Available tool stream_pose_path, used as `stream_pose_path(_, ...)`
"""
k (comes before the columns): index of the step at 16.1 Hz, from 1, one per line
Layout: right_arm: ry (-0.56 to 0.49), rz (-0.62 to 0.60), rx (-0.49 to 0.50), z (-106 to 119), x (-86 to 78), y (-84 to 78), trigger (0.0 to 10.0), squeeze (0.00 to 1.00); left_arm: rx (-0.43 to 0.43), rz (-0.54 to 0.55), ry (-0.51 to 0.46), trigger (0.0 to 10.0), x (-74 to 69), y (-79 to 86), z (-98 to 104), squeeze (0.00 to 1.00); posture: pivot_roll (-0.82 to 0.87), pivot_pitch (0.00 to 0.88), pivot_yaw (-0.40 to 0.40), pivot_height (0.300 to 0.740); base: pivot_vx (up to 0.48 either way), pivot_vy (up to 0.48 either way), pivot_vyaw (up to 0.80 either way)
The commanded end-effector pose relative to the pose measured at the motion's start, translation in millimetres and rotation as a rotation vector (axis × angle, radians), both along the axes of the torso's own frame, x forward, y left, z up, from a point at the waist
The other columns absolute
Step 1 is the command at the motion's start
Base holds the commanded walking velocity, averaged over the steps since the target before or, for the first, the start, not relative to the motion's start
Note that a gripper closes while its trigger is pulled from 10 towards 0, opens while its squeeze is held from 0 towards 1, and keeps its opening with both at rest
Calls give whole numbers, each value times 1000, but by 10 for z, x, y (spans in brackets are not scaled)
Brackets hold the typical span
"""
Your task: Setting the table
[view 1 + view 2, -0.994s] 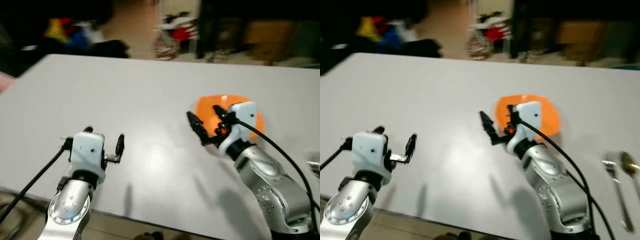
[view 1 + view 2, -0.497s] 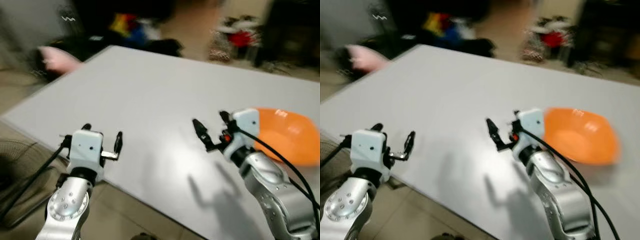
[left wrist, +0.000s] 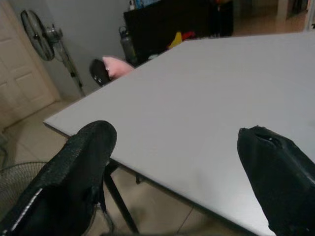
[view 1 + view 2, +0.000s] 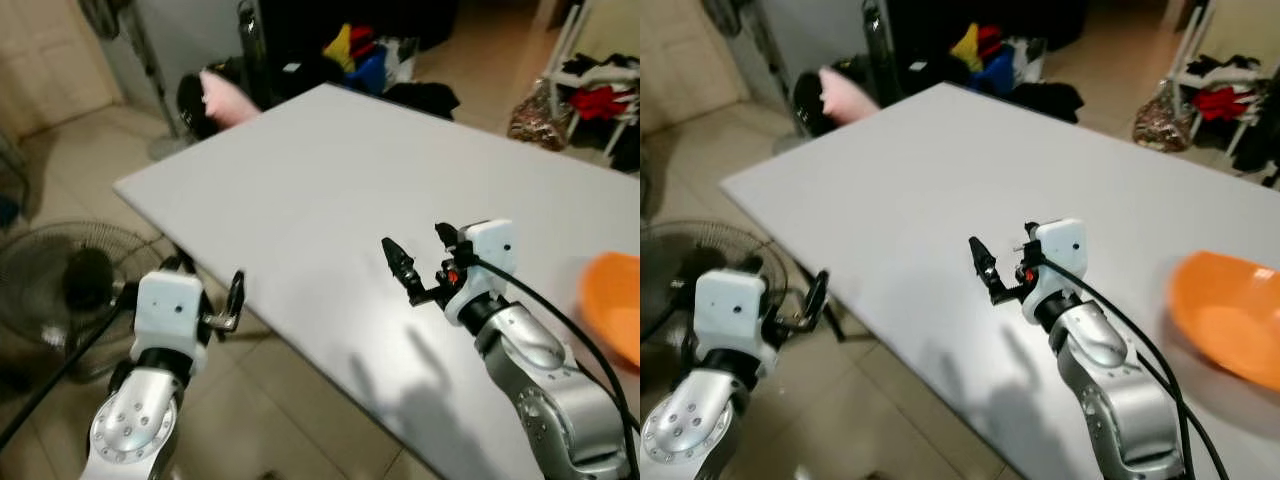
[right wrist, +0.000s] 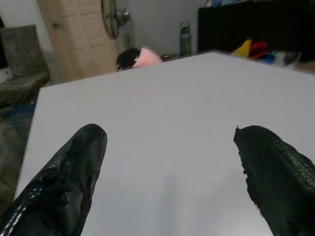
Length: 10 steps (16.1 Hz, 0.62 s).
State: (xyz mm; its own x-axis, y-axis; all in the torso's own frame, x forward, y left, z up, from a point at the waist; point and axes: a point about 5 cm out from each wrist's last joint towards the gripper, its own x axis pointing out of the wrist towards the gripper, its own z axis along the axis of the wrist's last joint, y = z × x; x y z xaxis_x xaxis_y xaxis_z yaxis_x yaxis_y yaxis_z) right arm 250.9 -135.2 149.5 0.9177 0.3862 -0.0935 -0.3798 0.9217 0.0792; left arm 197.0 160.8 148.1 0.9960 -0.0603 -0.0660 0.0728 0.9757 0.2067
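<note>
Bowl: an orange bowl (image 4: 1230,325) — shallow, smooth, plain inside, nothing in it; cut off by the frame at the right
Bowl position: on the table (image 4: 330,170), near its right side, well apart from both pincers
Table: wide pale grey top, matte, one corner pointing toward the left
Right pincer (image 4: 422,262): held above the table surface, left of the bowl; fingers spread wide, nothing between them
Left pincer (image 4: 205,290): off the table's near edge, over the tiled floor (image 4: 60,190); fingers apart, holding nothing
Wrist views: each looks along two black fingers (image 3: 74,172) at the bare grey top
Surroundings: a standing fan (image 4: 75,290) on the floor at left — a pink item (image 4: 225,92) and bright clothes (image 4: 365,50) lie beyond the far corner
</note>
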Motion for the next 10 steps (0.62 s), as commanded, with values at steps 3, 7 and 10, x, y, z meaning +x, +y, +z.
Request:
stream_pose_path(3, 15, 39, 23, -8, 36, 66, 10000, 1000, 14, 29, 16, 10000, -15, 20, -25, 0, -24, 0, 42, 740, 0, 0, 800)
stream_pose_path(7, 19, 36, 35, -34, 49, 81, 10000, 1000, 1, 40, 22, 10000, -13, 31, -28, 0, -27, 0, 47, 740, 0, 0, 800)
stream_pose_path(10, 19, 36, 41, -42, 72, 108, 10000, 1000, -2, 45, 19, 10000, 7, 29, -22, 0, -21, 0, 40, 740, 0, 96, 800)
